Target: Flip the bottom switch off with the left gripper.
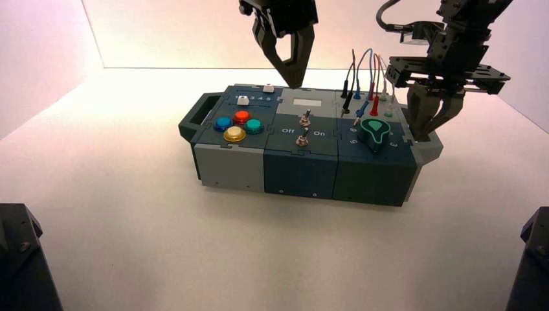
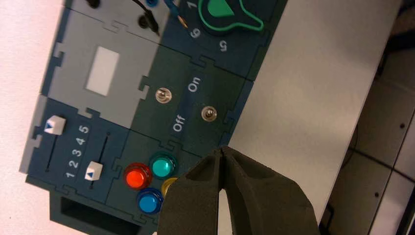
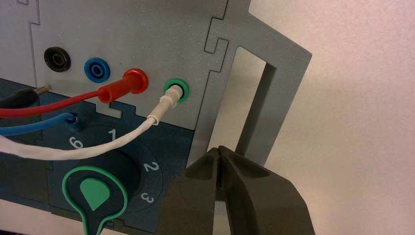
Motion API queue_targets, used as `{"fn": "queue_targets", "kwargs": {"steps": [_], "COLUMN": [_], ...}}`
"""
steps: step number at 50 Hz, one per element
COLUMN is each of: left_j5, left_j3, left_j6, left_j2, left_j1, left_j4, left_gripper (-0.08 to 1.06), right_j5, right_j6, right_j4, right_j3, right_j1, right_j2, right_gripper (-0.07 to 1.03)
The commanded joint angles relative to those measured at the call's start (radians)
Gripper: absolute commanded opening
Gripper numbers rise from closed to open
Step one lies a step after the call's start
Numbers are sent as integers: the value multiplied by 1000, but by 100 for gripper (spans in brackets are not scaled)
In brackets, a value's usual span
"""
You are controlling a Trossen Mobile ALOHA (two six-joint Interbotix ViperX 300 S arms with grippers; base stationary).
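Observation:
The bottom switch (image 1: 302, 139) is a small silver toggle on the dark blue Off/On panel, nearer the box's front wall; it also shows in the left wrist view (image 2: 209, 113). An identical toggle (image 1: 305, 119) stands nearer the pale window (image 1: 307, 102). My left gripper (image 1: 294, 83) is shut and empty. It hangs in the air above the rear middle of the box, well above both toggles, and touches nothing. In its own wrist view the closed tips (image 2: 224, 149) lie past the "Off" lettering. My right gripper (image 1: 424, 136) is shut and empty at the box's right end.
Blue, red, green and yellow buttons (image 1: 241, 116) and two white sliders (image 1: 243, 100) sit on the box's left. A green knob (image 1: 375, 129) and plugged wires (image 1: 362, 84) sit on its right, near my right gripper (image 3: 220, 148). A grey handle (image 3: 254, 98) sticks out there.

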Motion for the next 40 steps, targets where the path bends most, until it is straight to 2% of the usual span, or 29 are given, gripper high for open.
{"fn": "queue_targets", "kwargs": {"steps": [1,8,16,17,28,40], "left_j5": [25,23,11,9,8,9], "left_j3": [-38,-55,-86,-97,-123,-141], "left_j6": [43,80,101,114,166,196], "left_j2": [11,32,55,66,117,166], "left_j1": [-3,-3,-9,-11,-26,-32], "left_j4": [0,-2,-3,-3,-25,-43], "left_gripper": [-3,-3,-3,-3,-3,-3], "right_j5": [-14,-21,-31,-34,-46,-57], "right_j6": [-3,-5,-5,-6,-5,-8], "right_j4": [0,2,0,0,0,0], "right_j3": [2,0,-2,-3,-11,-15], "right_j1": [6,5,5,5,6,5], "right_j2": [9,14,29,38,81,107], "right_gripper": [-2,-2,-2,-2,-2,-2]}}
